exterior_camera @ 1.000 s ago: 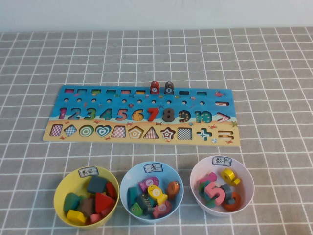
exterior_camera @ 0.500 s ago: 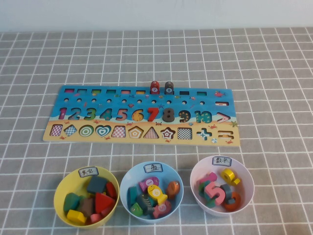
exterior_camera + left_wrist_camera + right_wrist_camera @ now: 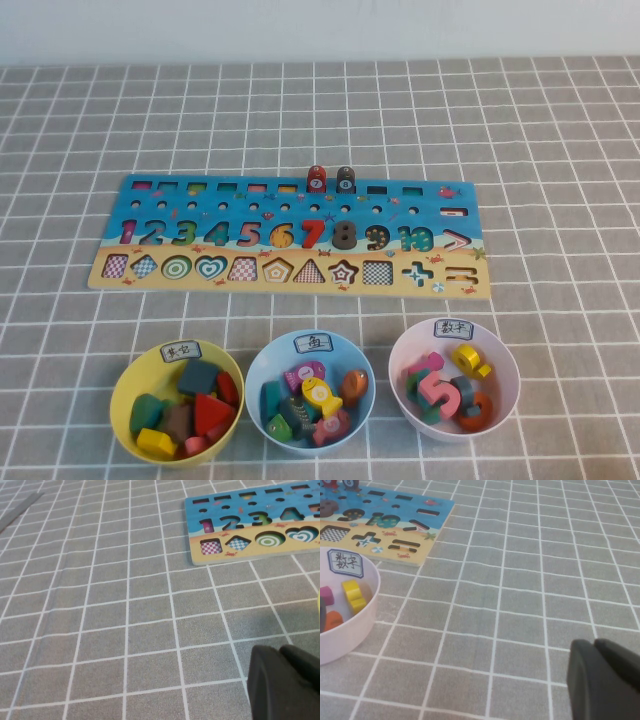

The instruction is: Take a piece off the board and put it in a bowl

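The dark grey-brown piece (image 3: 345,179) marked 8 stands upright on the far edge of the blue board (image 3: 104,278), beside a red piece (image 3: 316,180) marked 7. The light blue bowl (image 3: 256,374) with a paper label sits near the front centre and holds several fish pieces. Neither arm shows in the high view. My left gripper (image 3: 282,680) hovers shut over bare cloth, short of the board's left end (image 3: 196,555). Shut as well, my right gripper (image 3: 600,680) hangs above the cloth to the right of the board (image 3: 427,550). Neither holds anything.
A yellow bowl (image 3: 125,385) of shape blocks sits at the front left. At the front right is a pale pink-white bowl (image 3: 505,365) of numerals, seen also in the right wrist view as the pink-white bowl (image 3: 355,627). A grey checked cloth (image 3: 560,150) covers the table.
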Motion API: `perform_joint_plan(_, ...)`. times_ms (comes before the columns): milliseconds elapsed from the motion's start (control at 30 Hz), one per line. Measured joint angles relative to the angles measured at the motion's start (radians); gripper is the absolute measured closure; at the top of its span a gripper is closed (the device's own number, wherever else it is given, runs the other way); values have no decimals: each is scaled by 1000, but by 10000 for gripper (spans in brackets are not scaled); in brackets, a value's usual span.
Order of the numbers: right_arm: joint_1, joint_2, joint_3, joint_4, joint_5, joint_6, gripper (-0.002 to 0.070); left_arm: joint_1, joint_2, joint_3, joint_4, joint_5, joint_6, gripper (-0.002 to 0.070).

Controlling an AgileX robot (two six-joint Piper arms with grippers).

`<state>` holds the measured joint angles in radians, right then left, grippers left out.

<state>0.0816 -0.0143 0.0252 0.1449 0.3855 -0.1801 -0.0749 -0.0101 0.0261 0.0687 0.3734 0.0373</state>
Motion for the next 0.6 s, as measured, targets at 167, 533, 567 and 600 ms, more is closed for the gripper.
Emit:
perform_joint_plan(167,0,0,0,0,0,0,694,0,0,0,0,0,0,678)
perform_joint_plan(533,0,0,0,0,0,0,694,0,0,0,0,0,0,678)
perform_joint_plan(567,0,0,0,0,0,0,694,0,0,0,0,0,0,678)
perform_joint_plan(600,0,0,0,10,-8,0,694,0,0,0,0,0,0,678)
